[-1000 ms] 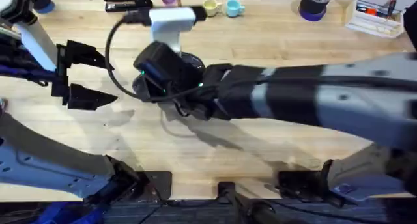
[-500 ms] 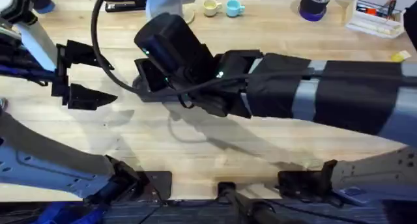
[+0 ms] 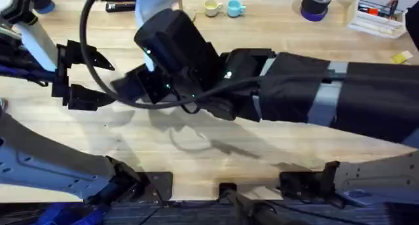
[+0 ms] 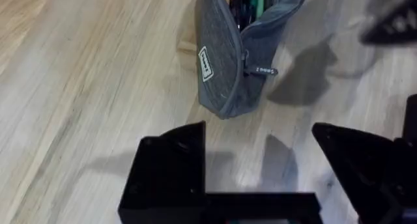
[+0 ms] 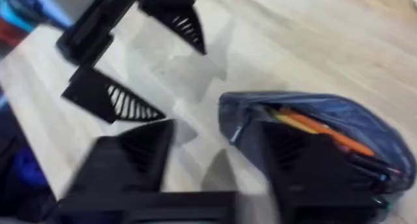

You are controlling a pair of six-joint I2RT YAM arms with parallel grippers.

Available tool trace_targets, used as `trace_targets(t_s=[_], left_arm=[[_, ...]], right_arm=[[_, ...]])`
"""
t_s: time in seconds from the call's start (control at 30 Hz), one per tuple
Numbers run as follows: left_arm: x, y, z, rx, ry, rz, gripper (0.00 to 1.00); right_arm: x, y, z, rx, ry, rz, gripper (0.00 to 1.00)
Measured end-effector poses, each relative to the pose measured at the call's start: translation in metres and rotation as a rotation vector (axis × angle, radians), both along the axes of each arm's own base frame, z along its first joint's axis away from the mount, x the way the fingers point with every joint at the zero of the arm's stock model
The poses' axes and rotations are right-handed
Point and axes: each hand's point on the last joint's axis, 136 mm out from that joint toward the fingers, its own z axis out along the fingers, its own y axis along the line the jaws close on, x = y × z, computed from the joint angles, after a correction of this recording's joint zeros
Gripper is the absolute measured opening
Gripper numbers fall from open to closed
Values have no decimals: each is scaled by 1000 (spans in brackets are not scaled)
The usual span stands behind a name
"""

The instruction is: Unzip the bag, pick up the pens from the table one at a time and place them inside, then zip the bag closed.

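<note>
Fabric pencil pouch (image 4: 238, 51), open-topped with pens inside, looks soft and light, best pinched at its zipper pull (image 4: 260, 70); left gripper (image 4: 260, 165) and right gripper (image 5: 215, 152) both spread, empty.

The right arm (image 3: 294, 97) is seen stretched from the right across the middle of the table (image 3: 216, 153), large and dark under the camera, with its wrist housing over the centre-left. The left gripper (image 3: 98, 78) is held at the left with its two black fingers spread apart. Two small cups (image 3: 222, 8) are set at the far edge, a tape roll (image 3: 316, 4) beside them.
</note>
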Motion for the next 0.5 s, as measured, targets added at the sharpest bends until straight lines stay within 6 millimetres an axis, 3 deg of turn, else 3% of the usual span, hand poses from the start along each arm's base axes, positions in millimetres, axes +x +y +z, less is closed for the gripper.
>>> trace_targets(t_s=[0.03, 0.1, 0.5], left_arm=[[0, 0, 0, 0, 0, 0, 993], [0, 0, 0, 0, 0, 0, 992], [0, 0, 0, 0, 0, 0, 994]], right_arm=[[-3, 1, -2, -6, 6, 11, 910], [-8, 0, -7, -28, 21, 34, 991], [-15, -3, -16, -32, 94, 24, 996]])
